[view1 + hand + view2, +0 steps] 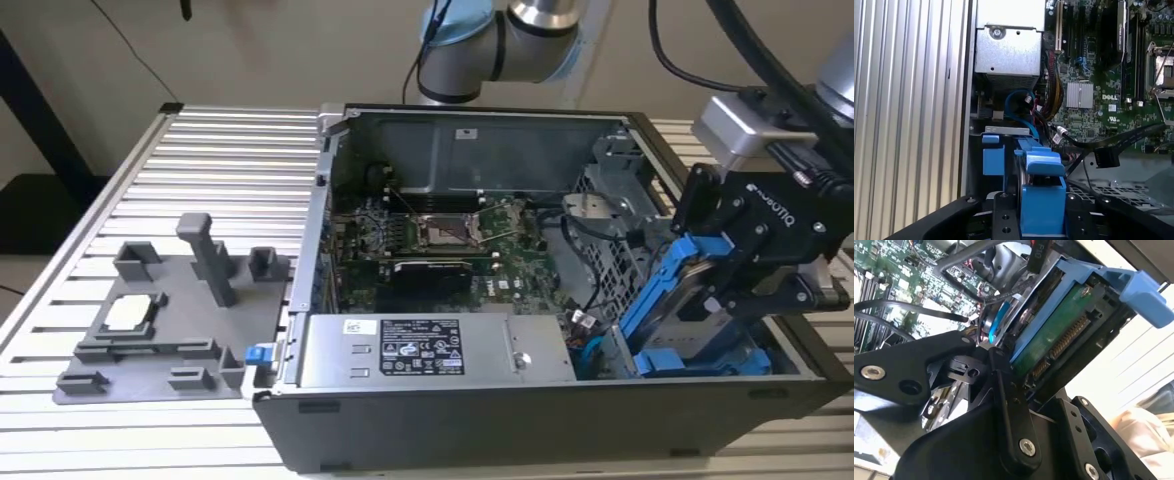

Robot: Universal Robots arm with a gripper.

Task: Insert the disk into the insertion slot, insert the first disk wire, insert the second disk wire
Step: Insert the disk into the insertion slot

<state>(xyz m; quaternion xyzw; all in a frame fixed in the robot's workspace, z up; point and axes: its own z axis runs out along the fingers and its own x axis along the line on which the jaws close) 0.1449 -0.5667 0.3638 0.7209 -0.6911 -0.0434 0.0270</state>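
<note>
On the ribbed aluminium desk (214, 150), an open dark computer case (534, 412) stands with the drive held over the end on the exterior view's right.

At the exterior view's left, a grey plastic fixture tray (160, 330) with upright posts lies beside the case. Inside the case, a grey labelled power-supply box (427, 350) sits along the near wall, with the green motherboard (441, 230) behind it. Further right, the flat silver disk in a bright blue plastic caddy (667, 290) stands on edge and tilted, its lower end down inside the case's near corner on the exterior view's right. The black end effector (727, 275) is clamped on it. In both wrist views the disk (1064, 335) (1041, 200) sits between the black fingers (1009, 405). In the first wrist view a loose black flat cable (1106, 157) lies just beside it.
</note>
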